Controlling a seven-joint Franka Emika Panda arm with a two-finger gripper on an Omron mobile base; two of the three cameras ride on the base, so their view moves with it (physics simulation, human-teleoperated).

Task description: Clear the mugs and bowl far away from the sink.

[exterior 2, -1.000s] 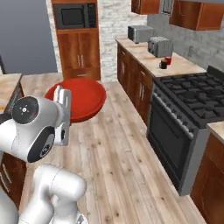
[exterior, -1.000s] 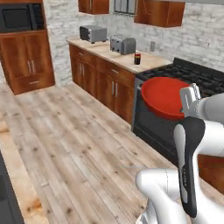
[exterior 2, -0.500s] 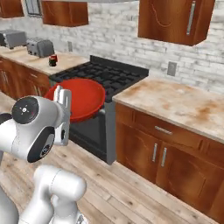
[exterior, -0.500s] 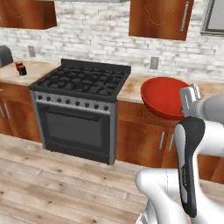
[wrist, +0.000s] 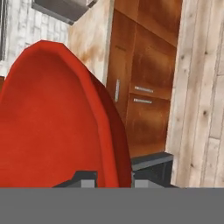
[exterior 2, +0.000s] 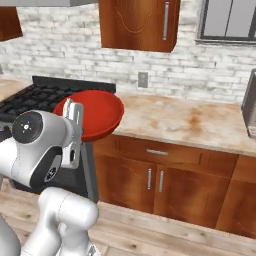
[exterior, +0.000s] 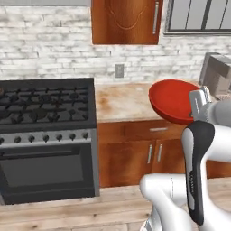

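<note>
The robot is in the carrying step: the bowl (exterior: 173, 100) hangs in the air in front of the arm, tilted on its side, with the gripper (wrist: 114, 177) clenched on its rim, one finger on each face of the wall as the hand view shows. In the left base view the bowl hangs over the front edge of the counter (exterior: 122, 101), to the right of the stove (exterior: 47, 131); in the right base view it overlaps the stove's right end. The next move, as a judgement, calls for levelling the bowl and lowering it onto bare countertop. The speckled counter between the stove and the grey appliance (exterior 2: 250, 107) at the far right looks open and wide enough. The edges to mind are the counter's front lip, the stove's raised grates and the upper cabinet (exterior 2: 140, 25) above; how near the bowl's far rim is to the backsplash wall (exterior 2: 165, 70) cannot be judged well from these angles
</note>
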